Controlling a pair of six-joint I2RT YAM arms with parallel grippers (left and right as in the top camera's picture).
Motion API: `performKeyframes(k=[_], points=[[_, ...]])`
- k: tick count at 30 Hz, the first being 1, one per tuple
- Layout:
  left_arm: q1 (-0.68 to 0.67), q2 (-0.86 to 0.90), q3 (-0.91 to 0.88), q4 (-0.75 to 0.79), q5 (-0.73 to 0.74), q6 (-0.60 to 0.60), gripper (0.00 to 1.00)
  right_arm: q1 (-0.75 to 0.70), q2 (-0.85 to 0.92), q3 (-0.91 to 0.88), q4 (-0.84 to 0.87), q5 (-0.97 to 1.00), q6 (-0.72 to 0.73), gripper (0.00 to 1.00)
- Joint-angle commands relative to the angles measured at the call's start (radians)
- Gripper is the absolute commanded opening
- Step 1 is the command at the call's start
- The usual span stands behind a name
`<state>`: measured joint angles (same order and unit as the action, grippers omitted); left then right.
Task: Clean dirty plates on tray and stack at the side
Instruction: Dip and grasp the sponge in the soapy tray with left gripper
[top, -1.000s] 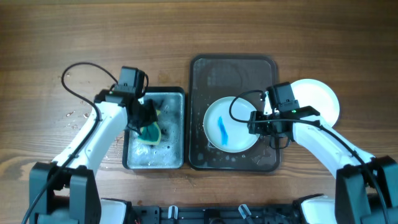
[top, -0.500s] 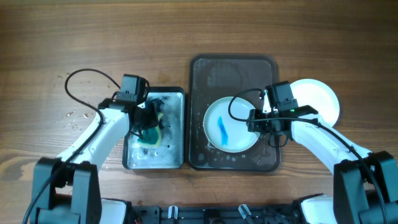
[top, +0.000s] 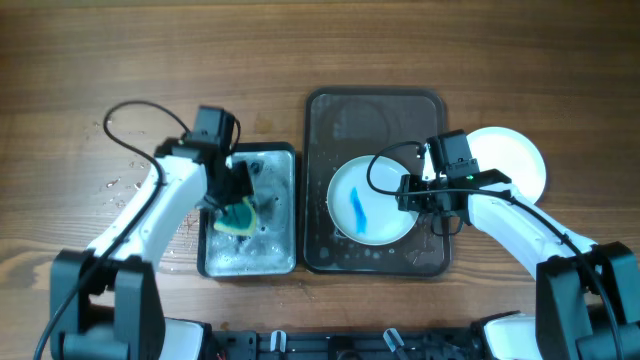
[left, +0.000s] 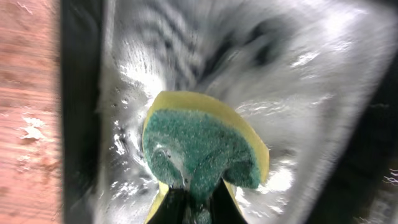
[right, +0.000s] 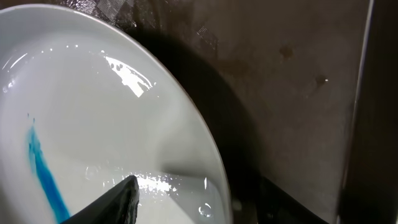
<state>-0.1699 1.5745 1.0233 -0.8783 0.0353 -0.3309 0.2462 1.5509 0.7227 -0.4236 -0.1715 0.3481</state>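
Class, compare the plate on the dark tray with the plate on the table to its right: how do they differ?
The tray plate carries a blue streak; the side plate looks plain white. The tray plate lies on the dark tray; the side plate rests on the wooden table. The right gripper is open at the tray plate's rim; the side plate is partly hidden by that arm. Both are round and white.

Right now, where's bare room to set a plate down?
The tray's far half, beyond the dirty plate, is bare. So is the table strip beyond tub and tray. Crowded: the tray's near half, and right of it, where the clean plate lies.
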Motion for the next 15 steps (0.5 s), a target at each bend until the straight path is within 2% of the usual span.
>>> performKeyframes(k=[1, 3, 4, 9, 15], points=[[0.002, -0.098, 0.158, -0.091, 0.046, 0.003, 0.04, 0.002, 0.042, 0.002, 0.0, 0.013, -0.053, 0.39], [-0.008, -0.121, 0.2, -0.113, 0.118, 0.002, 0.04, 0.002, 0.06, 0.002, 0.0, 0.013, -0.049, 0.08], [-0.019, -0.13, 0.205, -0.105, 0.162, -0.002, 0.04, 0.002, 0.069, 0.002, 0.0, 0.014, -0.034, 0.04], [-0.12, -0.112, 0.186, -0.042, 0.203, -0.089, 0.04, 0.002, 0.082, 0.002, 0.0, 0.018, 0.053, 0.04], [-0.355, 0.035, 0.106, 0.261, 0.21, -0.274, 0.04, 0.003, 0.082, 0.002, -0.016, 0.018, 0.09, 0.04]])
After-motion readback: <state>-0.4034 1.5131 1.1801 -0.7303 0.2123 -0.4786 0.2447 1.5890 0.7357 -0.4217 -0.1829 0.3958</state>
